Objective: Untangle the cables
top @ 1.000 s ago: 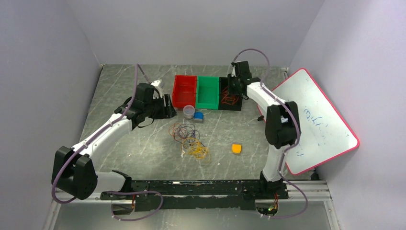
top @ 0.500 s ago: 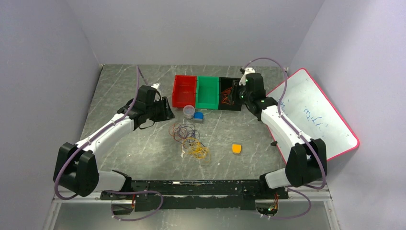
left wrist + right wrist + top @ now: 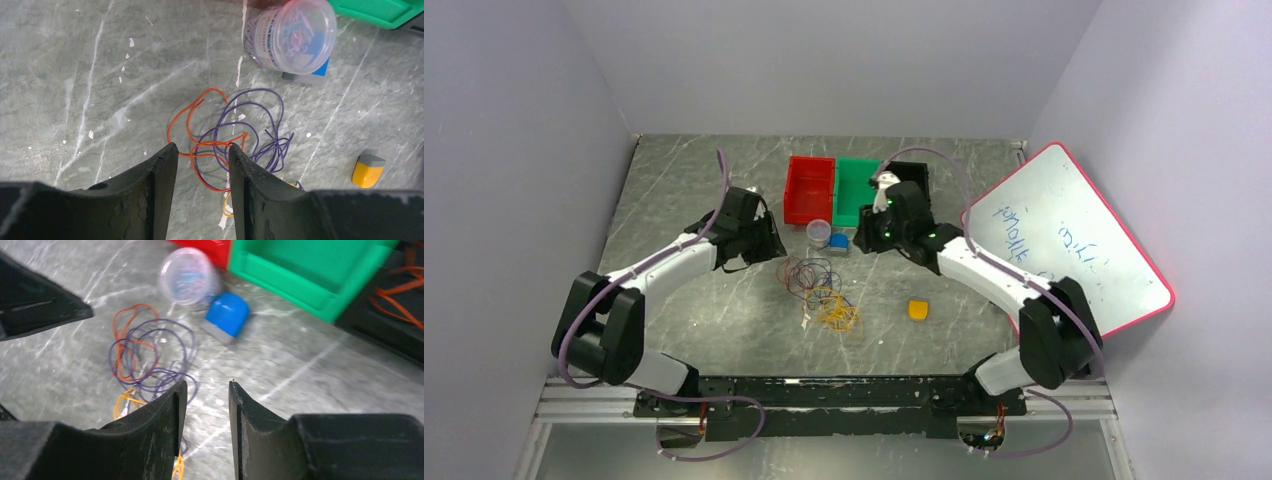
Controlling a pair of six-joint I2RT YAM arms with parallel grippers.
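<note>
Overhead, we see the cables [image 3: 820, 290] lying in one tangled heap on the grey table [image 3: 684, 180], about midway between the two arms and nearer to us than the row of bins. The left gripper [image 3: 776, 240] sits just left of the heap's far edge. The right gripper [image 3: 862, 240] is off to the heap's far right, beside the blue block [image 3: 838, 242] and the clear cup [image 3: 819, 231]. From up here we cannot tell how wide either pair of jaws stands. Behind them are the red bin [image 3: 810, 188], the green bin [image 3: 856, 190] and the black bin [image 3: 916, 172]. A yellow block [image 3: 918, 310] lies apart on the right, and a whiteboard [image 3: 1069, 250] leans at the right wall.

Through the left wrist camera we look between jaws parted a moderate way, with nothing gripped. Purple loops [image 3: 250, 135] and a red-orange strand [image 3: 190, 117] lie on the table past the fingertips, and some of the wire shows in the gap. Neither finger touches it.

Through the right wrist camera the jaws are likewise released, with only bare table between them. The tangle lies to their left, with a bit of yellow-orange wire [image 3: 126, 400] by the left finger. Orange strands [image 3: 400, 295] rest in the black bin.
</note>
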